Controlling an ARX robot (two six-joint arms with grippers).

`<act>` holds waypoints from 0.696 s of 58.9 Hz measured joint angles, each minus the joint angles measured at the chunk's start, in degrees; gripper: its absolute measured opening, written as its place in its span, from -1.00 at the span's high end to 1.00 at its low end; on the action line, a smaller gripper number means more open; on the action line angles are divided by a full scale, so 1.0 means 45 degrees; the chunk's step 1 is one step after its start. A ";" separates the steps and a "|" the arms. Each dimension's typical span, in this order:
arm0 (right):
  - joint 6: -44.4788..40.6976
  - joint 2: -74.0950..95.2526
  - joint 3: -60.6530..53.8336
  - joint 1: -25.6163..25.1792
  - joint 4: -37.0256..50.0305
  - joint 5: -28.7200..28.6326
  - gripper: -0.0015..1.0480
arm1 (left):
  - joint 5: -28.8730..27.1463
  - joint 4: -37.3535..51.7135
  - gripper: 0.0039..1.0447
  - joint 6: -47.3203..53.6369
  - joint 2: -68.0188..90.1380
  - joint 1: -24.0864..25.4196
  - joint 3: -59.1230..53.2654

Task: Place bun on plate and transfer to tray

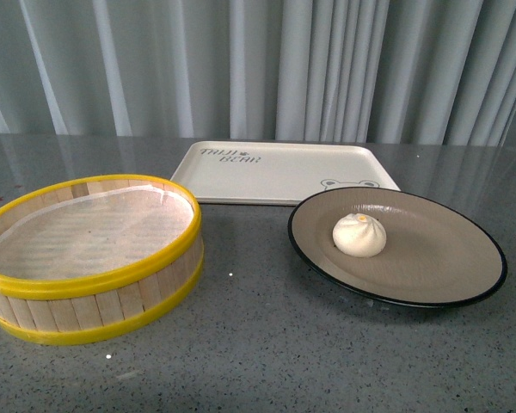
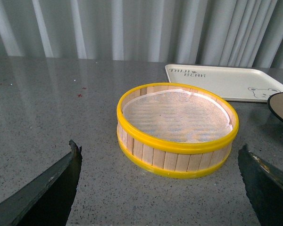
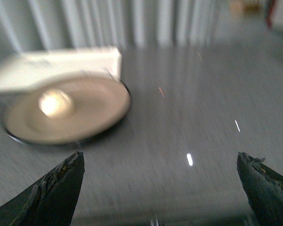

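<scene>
Front view: the bun [image 1: 359,235] sits on the plate [image 1: 451,254], a little off its middle; the plate lies on the right side of the table, with the tray [image 1: 275,172] just behind it, their edges so close I cannot tell if they touch; the steamer basket [image 1: 90,258] stands on the left; neither arm shows here.

Left wrist view: the left gripper [image 2: 159,146] has its jaws spread wide and holds nothing; it faces the basket, and only a sliver of the plate's rim [image 2: 279,106] shows to the right of the basket; this arm is the farther one.

Right wrist view: the picture is blurred; the right gripper [image 3: 159,156] is spread wide and empty too; the plate [image 3: 92,117] with the bun [image 3: 55,103] lies ahead of it but off to one side, not between the jaws; the tray [image 3: 56,68] sits beyond. I judge the right arm nearer; being round, the plate offers only its rim, so the carry to the tray is a short push away from me.
</scene>
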 joint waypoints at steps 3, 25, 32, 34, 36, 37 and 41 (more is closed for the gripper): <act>-0.0879 0.2263 0.0797 0.0000 0.0345 -0.0899 -0.84 | 0.0039 0.0000 -0.88 0.0000 -0.0005 0.0000 0.0000; -1.2599 0.9617 0.3575 0.0350 0.2438 -0.2297 -0.84 | 0.0034 0.0000 -0.88 0.0000 -0.0010 0.0000 0.0000; -1.4688 1.1118 0.4085 0.1297 0.3444 -0.2254 -0.84 | 0.0024 0.0000 -0.88 0.0000 -0.0010 0.0000 0.0000; -1.5062 1.1516 0.4192 0.1447 0.3725 -0.2200 -0.84 | 0.0029 0.0000 -0.88 0.0000 -0.0010 0.0000 0.0000; -1.5397 1.1895 0.4318 0.1559 0.3939 -0.2205 -0.84 | 0.0029 0.0000 -0.88 0.0000 -0.0010 0.0000 0.0000; -1.5582 1.2148 0.4405 0.1603 0.4046 -0.2205 -0.84 | 0.0034 0.0000 -0.88 0.0000 -0.0010 0.0000 0.0000; -1.5960 1.2896 0.4721 0.1661 0.4274 -0.2186 -0.84 | 0.0034 0.0000 -0.88 0.0000 -0.0010 0.0000 0.0000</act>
